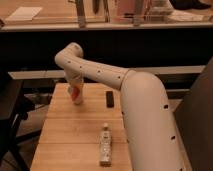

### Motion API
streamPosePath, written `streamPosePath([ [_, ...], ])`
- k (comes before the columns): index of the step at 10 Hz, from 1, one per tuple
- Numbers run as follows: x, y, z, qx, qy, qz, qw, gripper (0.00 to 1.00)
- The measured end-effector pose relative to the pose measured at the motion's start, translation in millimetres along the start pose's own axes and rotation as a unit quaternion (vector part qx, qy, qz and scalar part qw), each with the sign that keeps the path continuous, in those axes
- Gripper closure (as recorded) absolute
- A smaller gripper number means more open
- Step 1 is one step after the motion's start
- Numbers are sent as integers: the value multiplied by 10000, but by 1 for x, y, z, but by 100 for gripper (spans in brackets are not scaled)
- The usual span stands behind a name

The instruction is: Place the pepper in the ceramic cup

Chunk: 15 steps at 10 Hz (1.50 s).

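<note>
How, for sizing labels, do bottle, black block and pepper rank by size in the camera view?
Bottle largest, though nearest the camera.
Black block and pepper look alike; the gripper, left of the block, partly hides the pepper.

arm [107, 76]: bent, reaching forward-left | tool [76, 94]: low, pointing down

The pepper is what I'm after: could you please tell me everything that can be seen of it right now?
The pepper shows as a small, smooth-looking orange-red patch, partly hidden, so its exact pose is unclear. It sits at the gripper, at the end of the white arm, low over the far left part of the wooden table. Its contact with the gripper cannot be made out. A pale shape just below it may be the ceramic cup; whether the two touch cannot be told.
</note>
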Motion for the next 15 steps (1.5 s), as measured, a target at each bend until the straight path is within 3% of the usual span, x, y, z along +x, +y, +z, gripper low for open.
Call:
streamPosePath([
  [10, 13, -8, 4, 13, 111, 58, 9999, 99],
  [12, 15, -5, 5, 26, 115, 109, 9999, 93],
  [15, 18, -4, 5, 48, 142, 149, 9998, 92],
])
